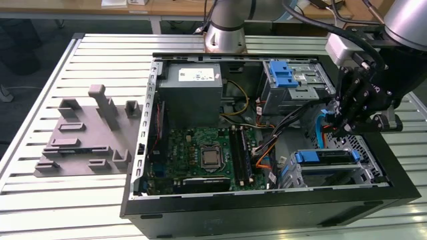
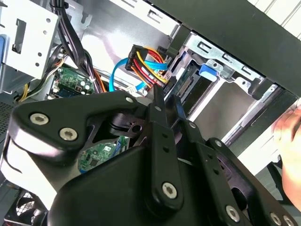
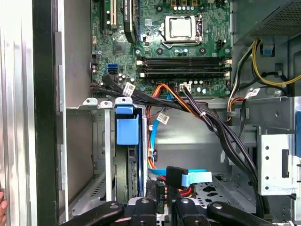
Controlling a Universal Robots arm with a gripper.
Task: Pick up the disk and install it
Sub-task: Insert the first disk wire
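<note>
1. While the gripper [image 1: 340,125] hangs inside the open computer case [image 1: 267,210], on the exterior view's right, its fingers [image 2: 157,101] are drawn close together with only a slim gap, and nothing is gripped between them.
2. The disk [image 1: 325,157] sits in the lower drive cage [image 1: 363,150], at the near corner of the case on the exterior view's right, with its blue plastic tab facing up out of the slot.
3. In the first wrist view the disk [image 3: 128,132] stands edge-on between the cage rails [image 3: 101,141], apart from the gripper [image 3: 169,197].
4. A blue data cable [image 3: 193,176] with a black plug lies just beside the fingertips, along with a bundle of orange and red wires [image 2: 143,61].
5. A second silver cage with a blue latch [image 1: 288,75] is farther back in the case, next to the grey metal box [image 1: 190,95].
6. The motherboard [image 1: 200,155] covers the case floor on the exterior view's left.
7. The case rests on a slatted metal table [image 1: 67,210], with a grey moulded fixture [image 1: 83,140] beside it.
8. A person's hand [image 2: 289,141] shows outside the case wall in the second wrist view.
</note>
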